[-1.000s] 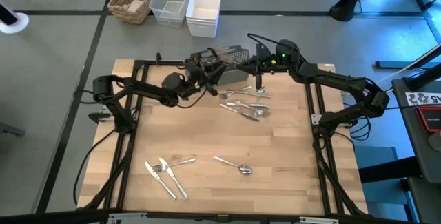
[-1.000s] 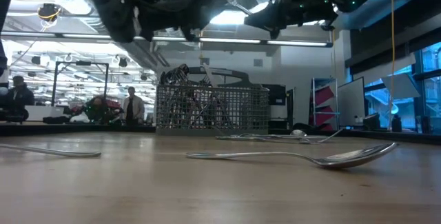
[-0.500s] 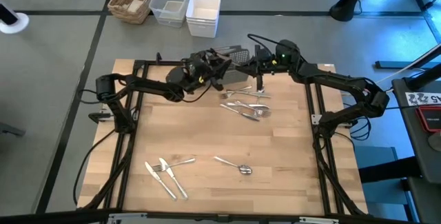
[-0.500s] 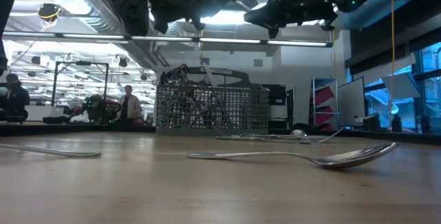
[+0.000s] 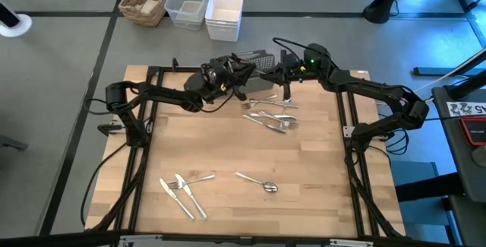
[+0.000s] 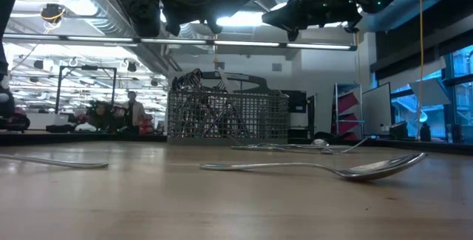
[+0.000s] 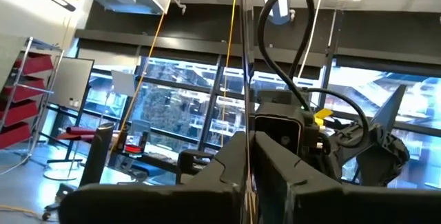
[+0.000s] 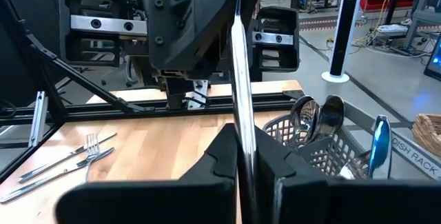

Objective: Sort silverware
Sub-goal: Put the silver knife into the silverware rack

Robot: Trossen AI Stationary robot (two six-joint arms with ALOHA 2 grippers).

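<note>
Both arms meet over the grey mesh caddy (image 5: 254, 71) at the upper middle of the high view. The right end effector (image 8: 242, 156) is clenched on a knife (image 8: 239, 79), whose long thin blade stands up between its fingers, with the caddy's basket just beyond it. The left end effector (image 5: 241, 71) is shut on a thin upright piece of silverware (image 7: 246, 86), its long axis running straight out from the fingers. It hangs right over the caddy's left part, so it looks nearer the drop. In the right wrist view the caddy's near compartment holds spoons (image 8: 318, 116), bowls up, and another handle (image 8: 375, 145). Other silverware lies flat on the bench (image 5: 304, 156): a loose heap (image 5: 272, 115) just below the caddy, a lone spoon (image 5: 260, 182) at lower middle, forks and knives (image 5: 182, 191) at lower left.
</note>
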